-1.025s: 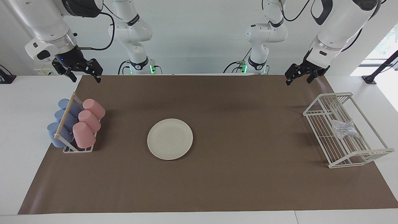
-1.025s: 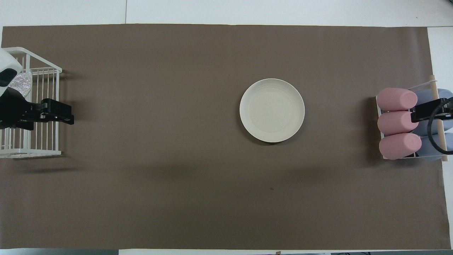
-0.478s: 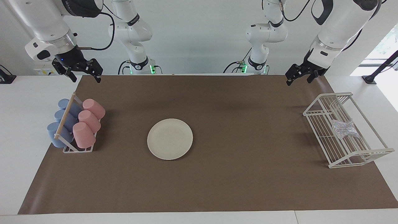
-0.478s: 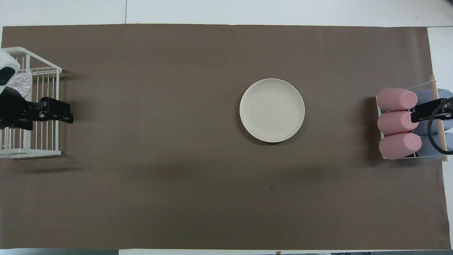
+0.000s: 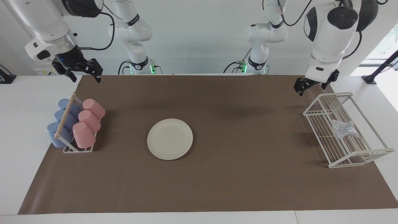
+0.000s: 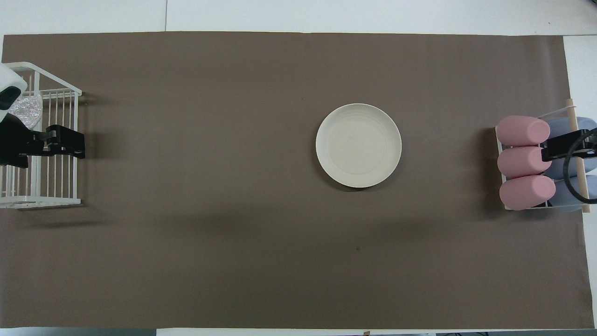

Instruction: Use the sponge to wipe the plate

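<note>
**Both arms raised, sponge in the rack, plate bare**

The left gripper (image 5: 314, 84) hung in the air, pointing down over the desk edge of the white wire rack (image 5: 362, 157) nearest the robots, its fingers spread and holding nothing. The right gripper (image 5: 84, 74) waited aloft over the corner of the mat by the cup holder, also open and empty.

The sponge (image 5: 343, 129), a shiny, crinkled silvery-grey wad, lay inside the wire rack at the left arm's end of the desk. The plate (image 5: 170, 139), round, cream-white and low-rimmed, sat flat near the middle of the brown mat (image 5: 242, 186), well apart from the sponge.

Three pink cups (image 5: 84, 134) and three blue cups (image 5: 57, 134) lay tilted in a small holder at the right arm's end. The white desk (image 5: 18, 124) stood against a pale wall.
</note>
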`<action>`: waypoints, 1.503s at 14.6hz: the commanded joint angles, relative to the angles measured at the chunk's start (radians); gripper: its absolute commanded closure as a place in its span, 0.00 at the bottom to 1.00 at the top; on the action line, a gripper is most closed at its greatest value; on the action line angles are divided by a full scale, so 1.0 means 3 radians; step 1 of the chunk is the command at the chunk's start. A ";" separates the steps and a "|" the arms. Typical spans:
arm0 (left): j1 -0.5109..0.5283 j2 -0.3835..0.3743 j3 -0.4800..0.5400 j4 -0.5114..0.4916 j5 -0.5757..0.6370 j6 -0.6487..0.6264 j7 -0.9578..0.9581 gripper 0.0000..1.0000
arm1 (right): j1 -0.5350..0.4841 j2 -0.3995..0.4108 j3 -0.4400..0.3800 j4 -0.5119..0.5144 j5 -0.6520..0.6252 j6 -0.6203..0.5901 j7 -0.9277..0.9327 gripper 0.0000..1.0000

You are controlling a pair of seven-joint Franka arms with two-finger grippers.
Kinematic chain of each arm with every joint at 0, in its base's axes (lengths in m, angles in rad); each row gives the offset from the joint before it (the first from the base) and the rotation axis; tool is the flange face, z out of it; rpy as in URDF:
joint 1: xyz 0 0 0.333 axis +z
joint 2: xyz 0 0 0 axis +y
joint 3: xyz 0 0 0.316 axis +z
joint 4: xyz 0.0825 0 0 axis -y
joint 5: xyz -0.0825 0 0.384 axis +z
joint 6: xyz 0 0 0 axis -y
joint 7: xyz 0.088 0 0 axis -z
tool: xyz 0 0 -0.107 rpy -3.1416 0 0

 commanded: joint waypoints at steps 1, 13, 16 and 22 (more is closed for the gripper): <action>-0.0112 0.0429 0.0021 0.0070 0.0597 0.0182 -0.0100 0.00 | 0.0012 -0.0001 0.0005 0.0038 -0.0057 -0.0075 0.0047 0.00; 0.0026 0.1285 0.0057 0.0167 0.2317 0.0622 -0.0100 0.00 | 0.0027 -0.0006 0.0005 0.0038 -0.0063 -0.0075 0.0058 0.00; 0.0031 0.1285 0.0057 0.0172 0.2317 0.0586 -0.0100 0.00 | 0.0032 -0.0006 0.0005 0.0038 -0.0063 -0.0075 0.0058 0.00; 0.0036 0.1280 0.0062 0.0172 0.2317 0.0555 -0.0105 0.77 | 0.0032 -0.0006 0.0005 0.0038 -0.0057 -0.0075 0.0088 0.00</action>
